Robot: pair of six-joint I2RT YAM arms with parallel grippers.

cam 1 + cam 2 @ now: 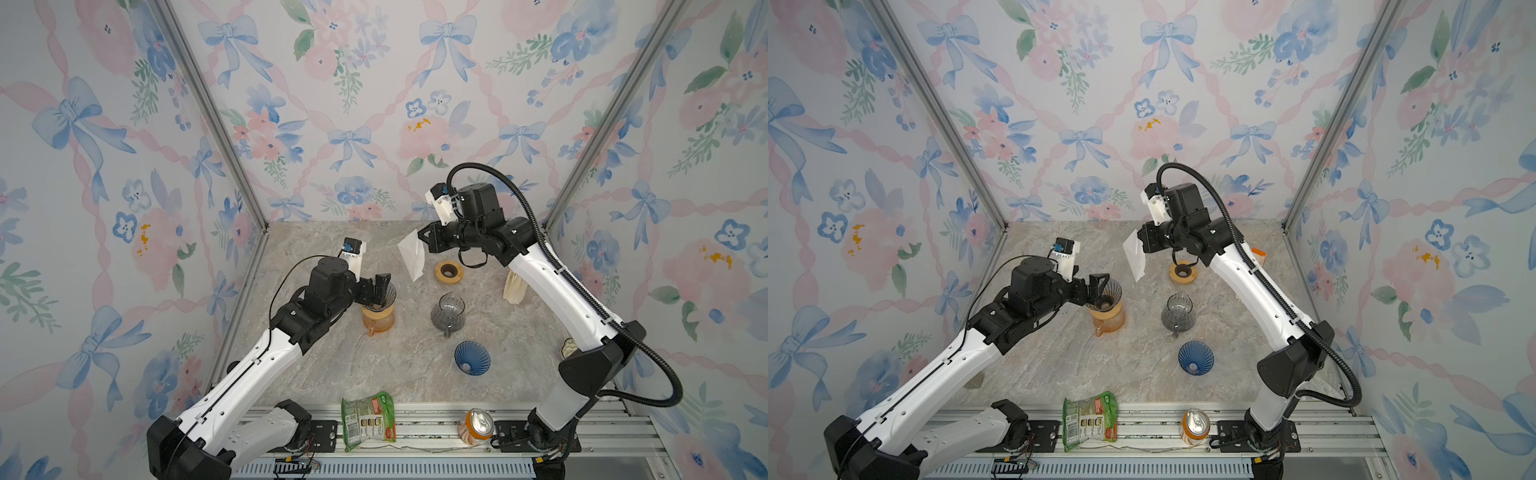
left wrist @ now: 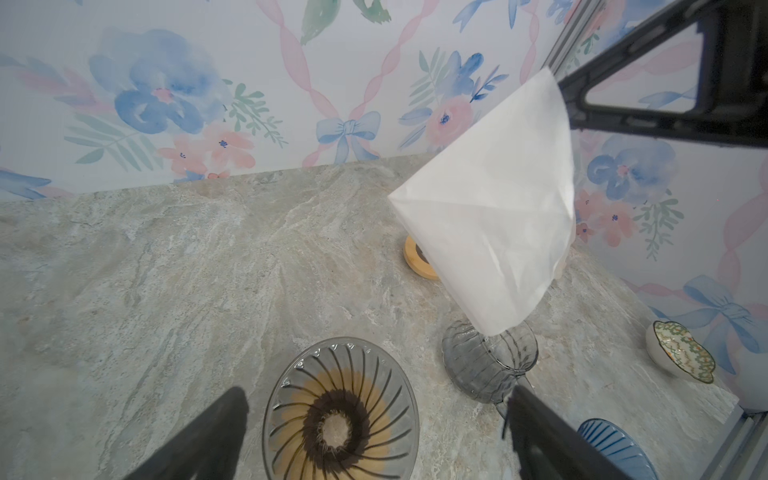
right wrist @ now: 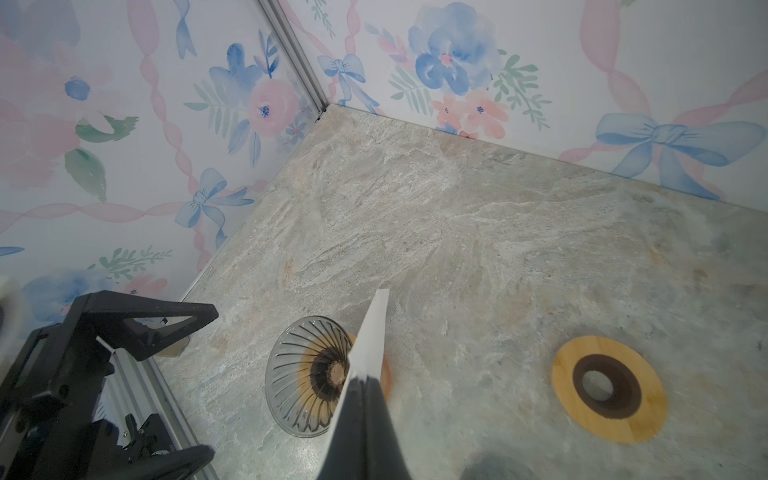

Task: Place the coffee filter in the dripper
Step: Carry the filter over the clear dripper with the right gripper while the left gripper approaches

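- The right claw (image 1: pixel 424 240) is clamped flat on one edge of the filter (image 1: pixel 411 255); the paper hangs free in the air, above the dripper (image 1: pixel 386 296) and off toward the back wall, touching nothing else.
- We judge the edge grip is chosen so that most of the sheet hangs below the fingers, ready to be lowered in; the filter looks folded flat, not yet opened into a cone.
- The left claw (image 2: pixel 376 392) stands wide open with its fingertips short of and above the dripper and grips nothing; we read it as meant to brace the glass; it does not touch the rim.
- The dripper sits on the amber carafe (image 1: pixel 377 322) and is empty; the placing is not yet done.
- On the right arm's side of the dripper stand a wooden ring (image 1: pixel 449 272), a grey carafe (image 1: pixel 448 313) and a blue dripper (image 1: pixel 471 357), all well apart from it; we take the clear dripper as the target, since the left claw hovers near it.
- Next, we think, the filter must come across and down to the dripper; thin paper may sway or catch the rim.
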